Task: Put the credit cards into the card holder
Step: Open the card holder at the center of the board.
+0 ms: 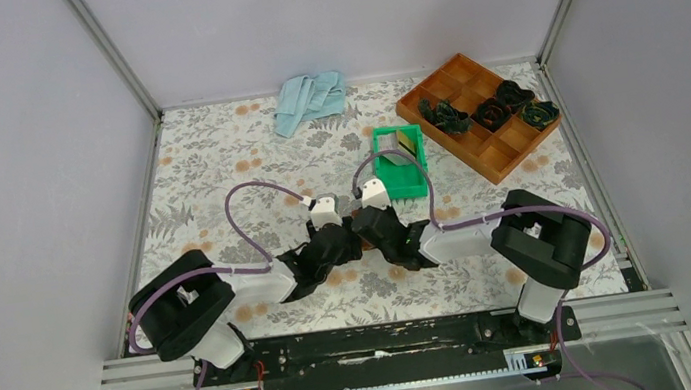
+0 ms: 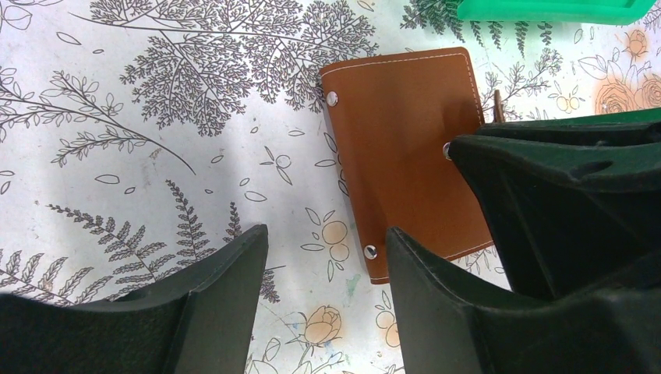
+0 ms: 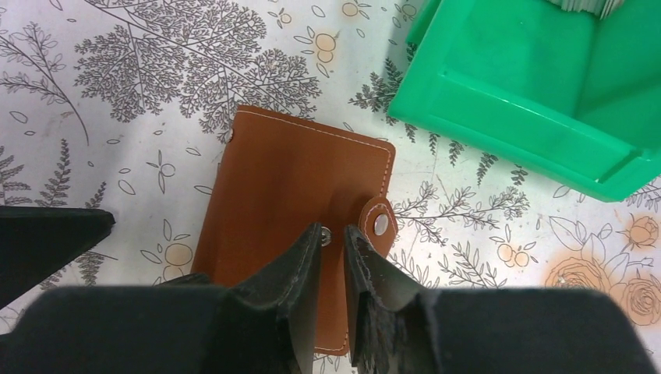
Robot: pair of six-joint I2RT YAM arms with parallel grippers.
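The card holder (image 2: 405, 148) is a brown leather wallet lying folded shut on the floral tablecloth, its snap tab (image 3: 380, 222) undone and lifted. My right gripper (image 3: 334, 231) hovers over its near edge beside the tab, jaws a narrow gap apart with nothing between them. My left gripper (image 2: 326, 234) is part open; its right finger overlaps the holder's near corner and its left finger is over bare cloth. The credit cards (image 1: 403, 144) stand in the green bin (image 1: 401, 186), gold-tan and grey. In the top view the two grippers meet over the holder and hide it.
The green bin (image 3: 507, 86) sits just beyond the holder, to the right. An orange-brown wooden compartment tray (image 1: 491, 164) with dark items stands at the back right. A light blue cloth (image 1: 309, 99) lies at the back centre. Grey walls close in the table.
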